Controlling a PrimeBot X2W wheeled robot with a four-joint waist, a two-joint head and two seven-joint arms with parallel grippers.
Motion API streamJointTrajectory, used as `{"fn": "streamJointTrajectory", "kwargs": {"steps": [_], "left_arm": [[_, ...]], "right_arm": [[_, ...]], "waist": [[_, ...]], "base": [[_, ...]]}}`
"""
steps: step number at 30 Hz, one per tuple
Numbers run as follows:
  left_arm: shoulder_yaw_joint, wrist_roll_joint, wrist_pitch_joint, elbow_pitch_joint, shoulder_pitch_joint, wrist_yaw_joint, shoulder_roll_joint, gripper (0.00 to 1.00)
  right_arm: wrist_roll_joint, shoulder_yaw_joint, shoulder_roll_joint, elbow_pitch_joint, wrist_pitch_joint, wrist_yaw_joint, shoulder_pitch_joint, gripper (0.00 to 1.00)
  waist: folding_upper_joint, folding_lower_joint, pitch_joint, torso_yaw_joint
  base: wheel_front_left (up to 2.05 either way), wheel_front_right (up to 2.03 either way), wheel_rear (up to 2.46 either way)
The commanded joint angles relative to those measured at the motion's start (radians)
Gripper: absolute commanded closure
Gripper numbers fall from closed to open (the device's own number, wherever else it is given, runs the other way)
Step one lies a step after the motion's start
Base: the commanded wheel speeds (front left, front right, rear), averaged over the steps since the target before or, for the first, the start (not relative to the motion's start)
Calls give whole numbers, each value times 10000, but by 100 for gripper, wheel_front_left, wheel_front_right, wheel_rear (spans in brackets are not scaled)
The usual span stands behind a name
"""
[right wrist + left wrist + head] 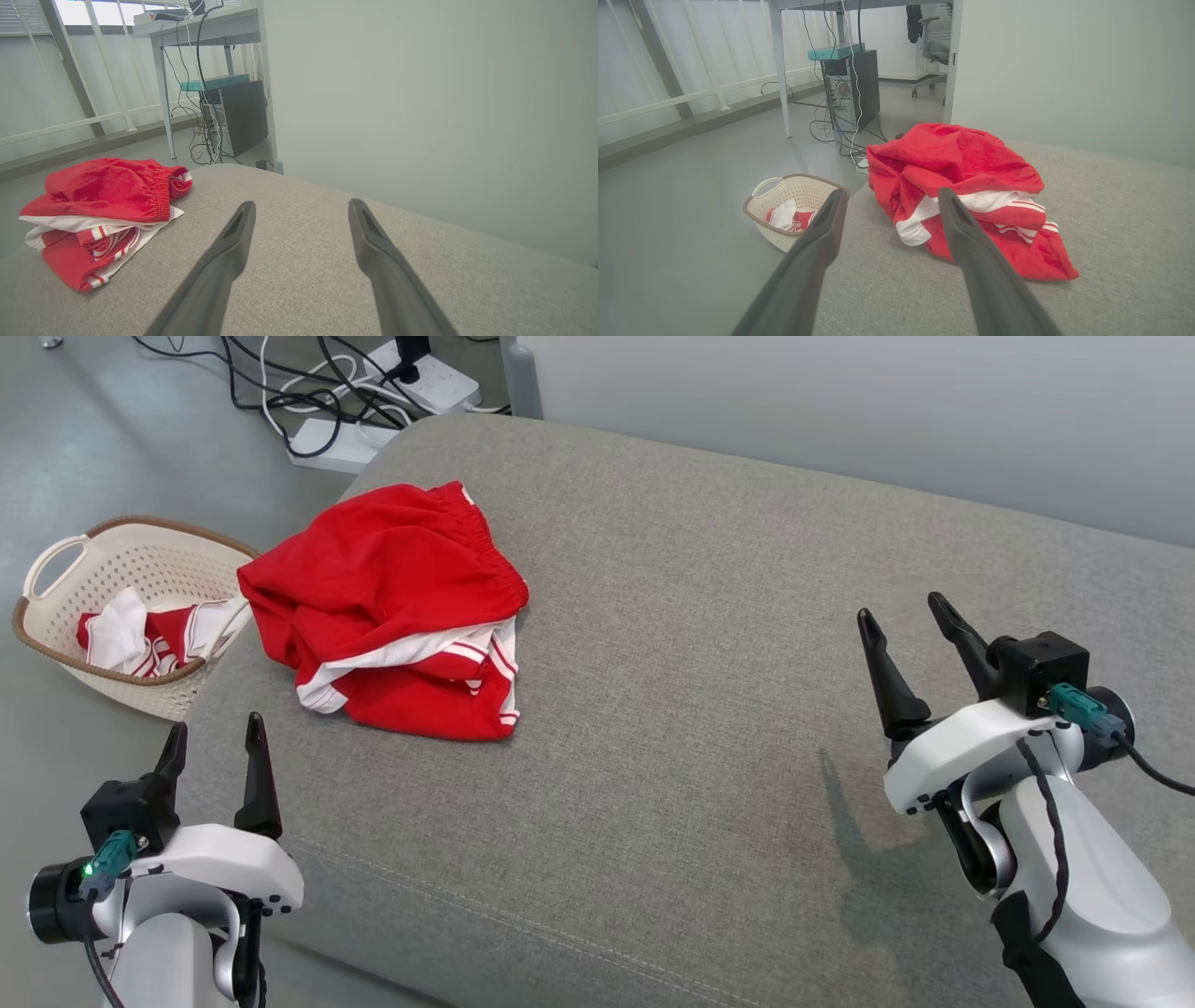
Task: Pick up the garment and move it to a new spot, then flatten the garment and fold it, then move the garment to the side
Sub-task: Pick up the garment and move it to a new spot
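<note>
The garment (pixel 392 607) is a pair of red shorts with white stripes, lying crumpled at the far left of the grey cushioned surface (pixel 709 709). The left wrist view shows the garment (pixel 966 186) just ahead of the fingers, and the right wrist view has the garment (pixel 103 210) off to the left. My left gripper (pixel 213 735) hovers open at the cushion's near left edge, short of the shorts and holding nothing. Far to the right, my right gripper (pixel 906 616) is open and empty above the cushion.
A cream laundry basket (pixel 65 644) with red and white clothes stands on the floor left of the cushion. Power strips and cables (pixel 373 392) lie on the floor behind. A pale wall (pixel 887 401) runs along the back. A desk and computer tower (pixel 852 88) stand beyond.
</note>
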Motion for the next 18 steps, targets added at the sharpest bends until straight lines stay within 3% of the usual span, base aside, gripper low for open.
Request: {"fn": "streamJointTrajectory", "kwargs": {"steps": [1,9,18], "left_arm": [[319,-116,-132,-262,-253,8,185,0],[431,-659,-132,-68,-904,-576,233,0],[-311,-1706,-132,1748,-2955,-786,1835,0]], "right_arm": [[35,227,-2,-216,-132,44,-241,0],[64,565,-102,-170,-132,44,-554,0],[66,774,-494,-245,-132,44,-1023,0]], "waist": [[0,-1,134,134],[0,-1,807,24],[0,-1,2115,-784]], "base": [[0,0,0],[0,0,0],[0,0,0]]}}
